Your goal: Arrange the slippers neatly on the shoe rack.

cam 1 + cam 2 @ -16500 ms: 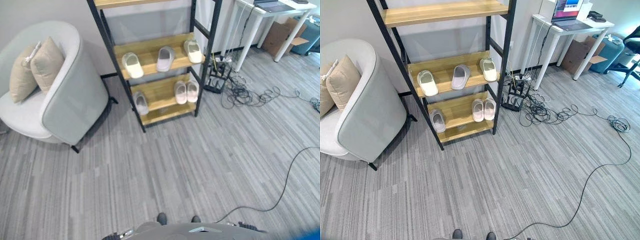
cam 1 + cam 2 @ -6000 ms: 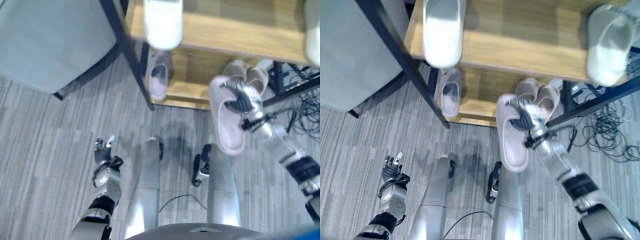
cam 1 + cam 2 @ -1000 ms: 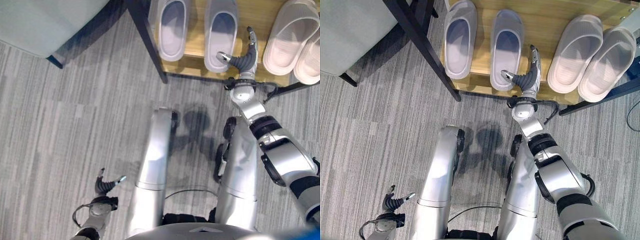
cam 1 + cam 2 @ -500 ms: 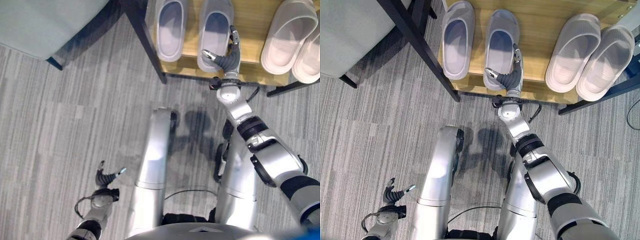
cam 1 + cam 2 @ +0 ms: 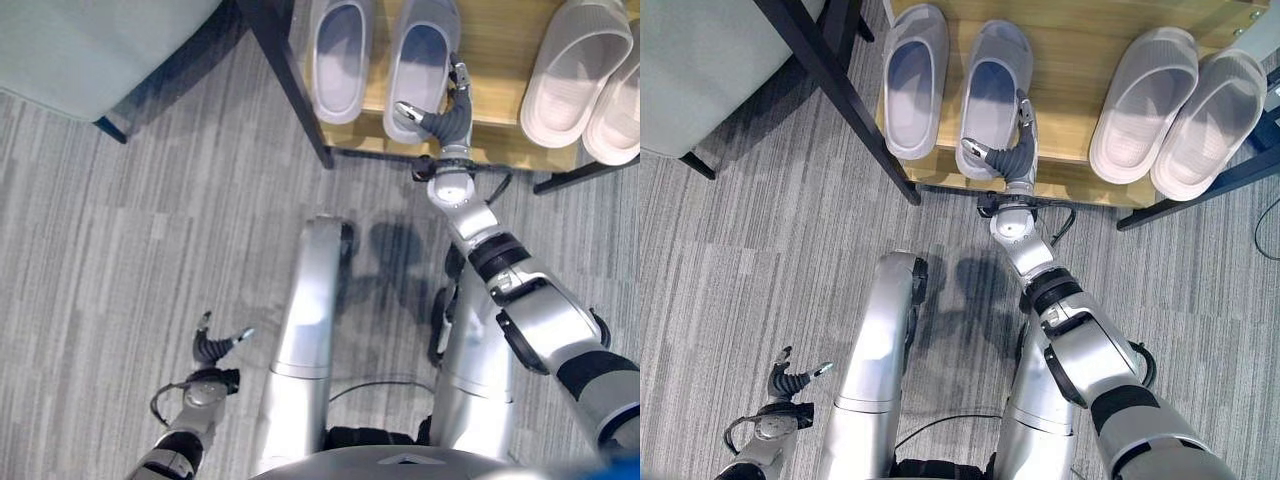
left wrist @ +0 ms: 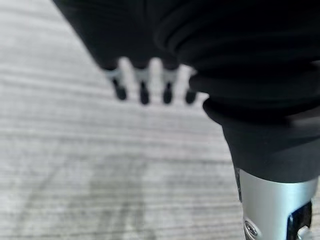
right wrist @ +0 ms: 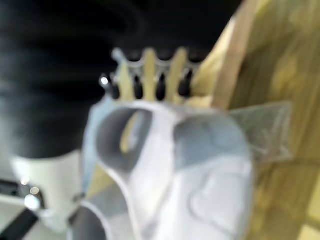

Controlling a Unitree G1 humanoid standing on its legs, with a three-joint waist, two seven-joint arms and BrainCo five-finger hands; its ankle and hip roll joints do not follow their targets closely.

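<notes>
We see the right robot hand [image 5: 1008, 156] has moved a bit left since a moment ago, its spread fingers resting on the heel of the grey slipper [image 5: 990, 95]. The slipper lies on the shoe rack [image 5: 1070, 110] by its front edge, long way front to back, beside its twin [image 5: 909, 80]. The left robot hand [image 5: 788, 385] hangs loosely open, holding nothing.

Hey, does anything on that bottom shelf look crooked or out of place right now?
Slightly. The grey slipper by the right hand tilts, and its heel hangs over the shelf edge, farther than its mate's. The white pair also overhangs, angled together.
</notes>
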